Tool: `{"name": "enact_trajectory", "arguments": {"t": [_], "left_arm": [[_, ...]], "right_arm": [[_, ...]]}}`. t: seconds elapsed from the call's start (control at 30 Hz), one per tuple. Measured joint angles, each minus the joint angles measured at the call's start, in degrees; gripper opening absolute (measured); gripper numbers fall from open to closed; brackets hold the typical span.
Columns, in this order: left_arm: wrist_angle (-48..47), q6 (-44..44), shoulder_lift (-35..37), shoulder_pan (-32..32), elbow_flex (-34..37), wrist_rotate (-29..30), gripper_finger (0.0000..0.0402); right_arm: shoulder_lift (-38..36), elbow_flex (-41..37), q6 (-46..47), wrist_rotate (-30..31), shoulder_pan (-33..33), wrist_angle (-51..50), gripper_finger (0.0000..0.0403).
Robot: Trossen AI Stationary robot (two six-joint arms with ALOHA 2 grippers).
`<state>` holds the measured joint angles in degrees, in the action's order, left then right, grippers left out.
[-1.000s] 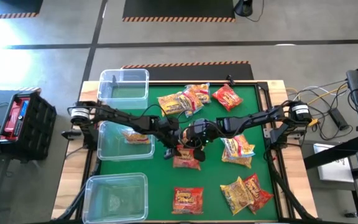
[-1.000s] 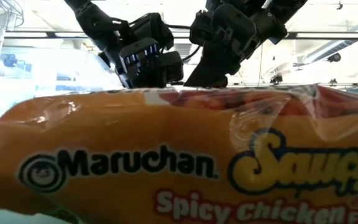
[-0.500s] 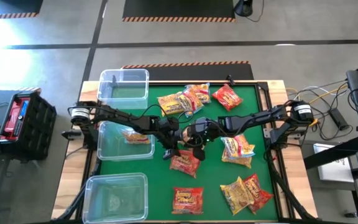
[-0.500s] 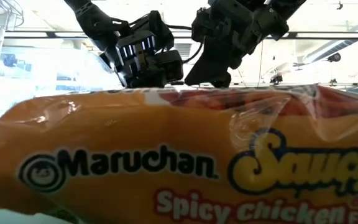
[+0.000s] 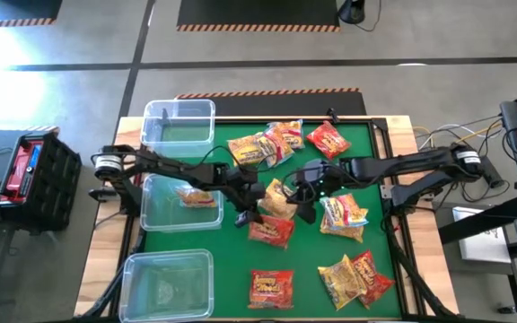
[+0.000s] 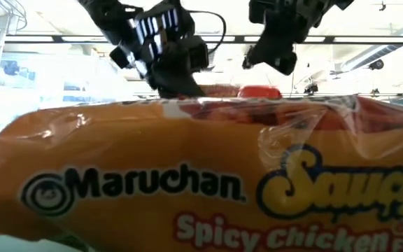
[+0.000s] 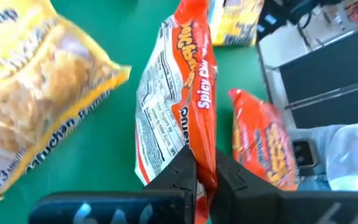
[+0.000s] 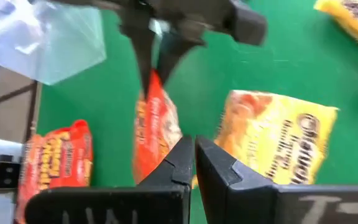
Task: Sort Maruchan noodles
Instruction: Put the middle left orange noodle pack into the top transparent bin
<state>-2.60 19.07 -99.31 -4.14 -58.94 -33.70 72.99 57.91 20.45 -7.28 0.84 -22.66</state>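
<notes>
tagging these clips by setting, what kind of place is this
Probably a robotics lab or workshop: a green-topped table stands on a bare concrete floor with hazard-striped mats, and loose cables and gear lie beside it.

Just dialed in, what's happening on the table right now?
The left gripper has shut on the edge of an orange packet mid-table. The right gripper is shut and holds nothing, beside a yellow packet. One packet lies in the middle bin; the rest are scattered on the green mat.
</notes>
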Motion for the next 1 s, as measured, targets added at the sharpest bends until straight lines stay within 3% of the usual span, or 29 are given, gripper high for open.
{"name": "enact_trajectory", "arguments": {"t": [0.33, 0.6, 1.0], "left_arm": [[-2.15, 5.85, 0.13, -1.11, -7.11, 1.08, 0.0000], [-19.14, 3.21, 0.13, -4.13, -14.54, 5.32, 0.0000], [-39.75, -1.69, 0.57, -11.07, -25.67, 12.31, 0.0000]], "right_arm": [[-0.48, -0.01, -0.62, 0.28, 0.02, -13.37, 0.0009], [-0.48, -0.02, -2.30, 0.36, 0.02, -25.26, 0.0009], [-0.57, -0.04, -9.75, 0.78, 0.02, -26.64, 0.0009]]}}
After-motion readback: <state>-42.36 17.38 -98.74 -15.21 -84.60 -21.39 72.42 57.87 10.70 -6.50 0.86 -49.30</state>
